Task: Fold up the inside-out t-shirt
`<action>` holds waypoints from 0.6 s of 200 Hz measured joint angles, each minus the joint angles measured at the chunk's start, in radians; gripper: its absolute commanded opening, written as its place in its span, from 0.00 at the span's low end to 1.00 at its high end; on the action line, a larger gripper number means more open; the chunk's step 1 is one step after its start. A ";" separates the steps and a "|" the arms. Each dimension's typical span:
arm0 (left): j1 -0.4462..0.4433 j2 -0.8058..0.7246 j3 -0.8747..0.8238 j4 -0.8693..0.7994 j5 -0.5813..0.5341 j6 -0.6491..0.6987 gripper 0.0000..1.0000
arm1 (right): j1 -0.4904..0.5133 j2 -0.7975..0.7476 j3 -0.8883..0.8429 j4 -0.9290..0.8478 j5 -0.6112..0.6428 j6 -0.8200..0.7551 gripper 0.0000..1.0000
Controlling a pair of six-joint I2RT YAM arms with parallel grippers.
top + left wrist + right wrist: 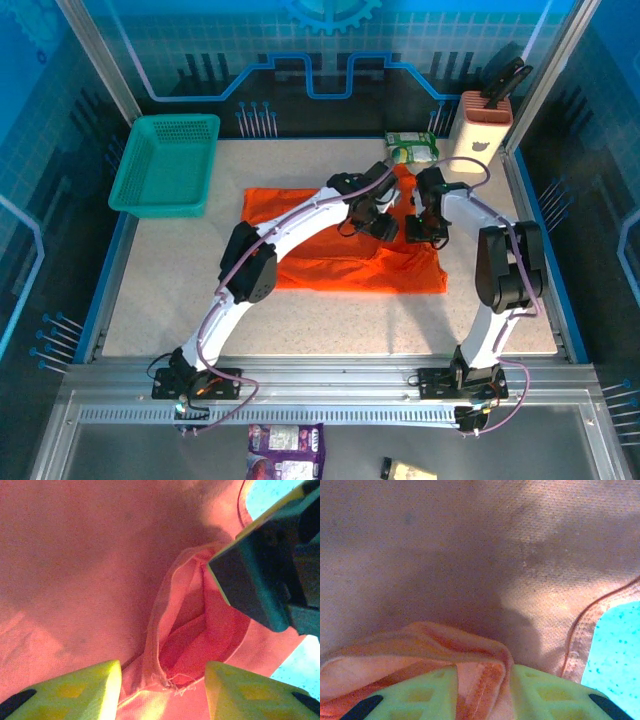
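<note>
Orange cloth, the inside-out t-shirt [340, 265], lies spread mostly flat on the table [170, 300], stitched seams showing, wrinkled around both hands. No fold laid over yet as far as the overhead view shows, so the task is judged at its start, with a first pick-up under way and all folds left to do.

Right gripper [428, 228] sits on the shirt's upper right part. In its wrist view a raised ridge of cloth fills the gap between its fingers [420, 695] and touches both, but the jaws are still closing and the t-shirt is not pinched yet. A hem seam [580, 630] runs just to the right of the fingers, bare table beyond it.

Left gripper [385, 228] is just beside the right one, nearly touching. In its wrist view the fingers [85, 690] stand apart, jaws at a middling width, a puckered pocket of cloth [185, 645] lying between and ahead of them. It probably grips nothing; the close blurred view leaves some doubt.

Well away from both hands: teal basket [165, 165] beyond the left gripper, green packet [412, 147] and a pink holder [478, 125] just past the shirt's far edge.
</note>
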 measured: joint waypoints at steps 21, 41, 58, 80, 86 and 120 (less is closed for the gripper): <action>-0.006 0.043 0.046 -0.061 0.008 0.014 0.47 | 0.000 0.014 0.002 0.000 0.002 -0.001 0.32; -0.011 0.056 0.049 -0.104 0.011 0.028 0.44 | 0.000 0.022 0.002 0.000 0.002 -0.001 0.29; -0.014 0.056 0.049 -0.127 0.010 0.031 0.38 | -0.001 0.027 0.002 0.000 0.002 0.000 0.25; -0.015 0.056 0.049 -0.140 0.001 0.038 0.26 | -0.003 0.029 0.002 -0.001 0.004 0.000 0.15; -0.015 0.056 0.049 -0.143 -0.001 0.040 0.23 | -0.003 0.029 0.002 -0.002 0.006 -0.001 0.13; -0.015 0.056 0.049 -0.159 -0.031 0.047 0.07 | -0.004 0.028 0.002 -0.008 0.035 -0.002 0.04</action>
